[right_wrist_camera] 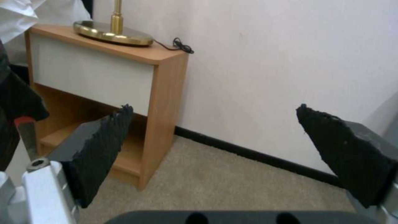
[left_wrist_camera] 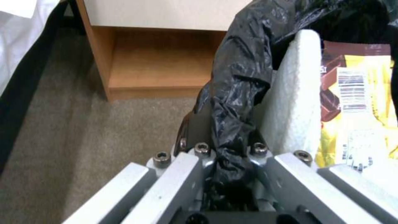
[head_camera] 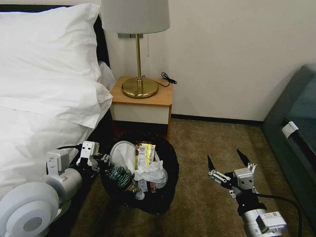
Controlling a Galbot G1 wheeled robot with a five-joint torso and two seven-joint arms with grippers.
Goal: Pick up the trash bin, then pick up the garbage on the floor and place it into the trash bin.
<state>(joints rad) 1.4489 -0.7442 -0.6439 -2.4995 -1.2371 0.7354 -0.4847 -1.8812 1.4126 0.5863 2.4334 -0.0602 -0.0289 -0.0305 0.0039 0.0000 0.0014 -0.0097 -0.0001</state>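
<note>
The trash bin (head_camera: 171,158), lined with a crinkly black bag, hangs tilted in front of the nightstand. My left gripper (head_camera: 102,160) is shut on its left rim; in the left wrist view the bag (left_wrist_camera: 238,90) is bunched between the jaws of the left gripper (left_wrist_camera: 224,149). Garbage lies inside the bin: a white slipper (head_camera: 121,152) (left_wrist_camera: 295,99), a yellow-silver wrapper (head_camera: 146,154) (left_wrist_camera: 365,102), a crumpled tissue (head_camera: 152,172) and a green bottle (head_camera: 122,180). To the right of the bin my right gripper (head_camera: 225,157) (right_wrist_camera: 213,109) is open over the carpet, with nothing between its fingers.
The wooden nightstand (head_camera: 141,100) (right_wrist_camera: 104,71) with a brass lamp (head_camera: 140,86) stands against the wall behind the bin. The white bed (head_camera: 39,98) is close on the left. A dark upholstered seat (head_camera: 296,125) borders the right. Brown carpet (head_camera: 204,144) lies between them.
</note>
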